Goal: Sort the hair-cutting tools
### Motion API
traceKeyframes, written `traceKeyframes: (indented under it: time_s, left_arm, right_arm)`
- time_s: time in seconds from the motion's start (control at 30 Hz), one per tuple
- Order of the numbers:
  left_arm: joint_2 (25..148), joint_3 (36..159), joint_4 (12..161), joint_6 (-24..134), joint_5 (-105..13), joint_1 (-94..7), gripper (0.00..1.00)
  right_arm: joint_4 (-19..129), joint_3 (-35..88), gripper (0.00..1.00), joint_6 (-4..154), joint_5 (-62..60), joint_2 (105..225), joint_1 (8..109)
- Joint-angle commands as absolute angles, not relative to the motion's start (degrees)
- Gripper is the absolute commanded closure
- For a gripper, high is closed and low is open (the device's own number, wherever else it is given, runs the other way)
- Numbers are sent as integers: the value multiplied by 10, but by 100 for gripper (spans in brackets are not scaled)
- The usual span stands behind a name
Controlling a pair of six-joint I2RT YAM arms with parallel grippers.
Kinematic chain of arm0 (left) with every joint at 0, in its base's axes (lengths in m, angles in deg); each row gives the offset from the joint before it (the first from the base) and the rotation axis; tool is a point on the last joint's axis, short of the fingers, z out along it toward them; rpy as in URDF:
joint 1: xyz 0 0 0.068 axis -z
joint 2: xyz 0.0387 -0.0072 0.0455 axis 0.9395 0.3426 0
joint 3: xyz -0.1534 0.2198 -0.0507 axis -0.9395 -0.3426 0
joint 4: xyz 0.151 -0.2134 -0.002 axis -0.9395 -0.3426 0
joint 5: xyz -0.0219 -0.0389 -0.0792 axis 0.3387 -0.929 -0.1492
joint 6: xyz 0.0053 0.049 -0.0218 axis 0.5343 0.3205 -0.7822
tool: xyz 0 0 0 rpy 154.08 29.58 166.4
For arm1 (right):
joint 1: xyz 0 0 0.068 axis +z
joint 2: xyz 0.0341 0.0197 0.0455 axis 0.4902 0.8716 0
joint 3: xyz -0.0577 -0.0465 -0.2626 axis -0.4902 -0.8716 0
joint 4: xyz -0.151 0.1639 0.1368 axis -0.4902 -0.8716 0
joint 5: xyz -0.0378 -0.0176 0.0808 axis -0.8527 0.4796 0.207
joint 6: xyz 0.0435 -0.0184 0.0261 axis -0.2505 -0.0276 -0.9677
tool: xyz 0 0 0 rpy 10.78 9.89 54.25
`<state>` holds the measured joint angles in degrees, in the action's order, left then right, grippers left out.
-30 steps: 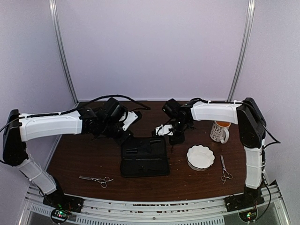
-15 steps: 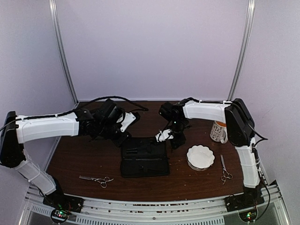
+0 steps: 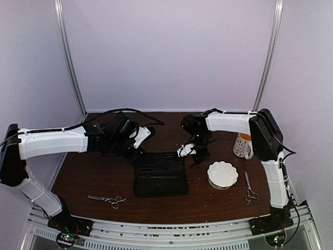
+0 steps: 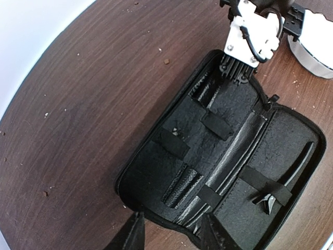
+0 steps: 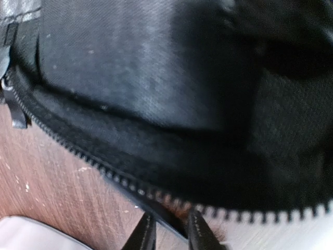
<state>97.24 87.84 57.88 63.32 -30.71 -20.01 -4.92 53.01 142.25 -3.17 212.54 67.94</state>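
The flat black zip case (image 3: 160, 174) lies open mid-table. One silver scissors (image 3: 106, 199) lies at the front left, the other (image 3: 251, 188) at the front right beside the white bowl. In the left wrist view a thin black clip-like piece (image 4: 291, 172) sits under a strap inside the case (image 4: 156, 156); I cannot make out a second one in there. My left gripper (image 3: 135, 151) (image 4: 171, 237) is open and empty over the case's left end. My right gripper (image 3: 196, 155) (image 5: 170, 234) is at the case's far right corner, jaws closed on another thin black clip-like piece beside its zip edge (image 5: 130, 187).
A white scalloped bowl (image 3: 222, 174) stands right of the case. A mug (image 3: 243, 146) stands behind it near the right arm. The brown table (image 3: 93, 172) carries crumbs. Its rounded edge (image 4: 31, 88) shows in the left wrist view.
My right gripper has shifted slightly right and settled at the case's far right corner. My left arm has drawn a little to the left. The case and scissors have not moved.
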Motion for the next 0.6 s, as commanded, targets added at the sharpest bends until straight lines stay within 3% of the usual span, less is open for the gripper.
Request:
traceKeyframes:
  time_s: [0.0, 0.2, 0.57]
  left_arm:
    - [966, 874, 607, 635, -316, -198, 60]
    - [949, 857, 599, 629, -317, -198, 60]
    - [912, 797, 590, 587, -319, -198, 60]
  right_arm:
    - [10, 477, 85, 1398, -44, 2095, 676]
    - [65, 415, 100, 1397, -39, 2045, 675]
    - [82, 393, 100, 1371, -39, 1938, 677]
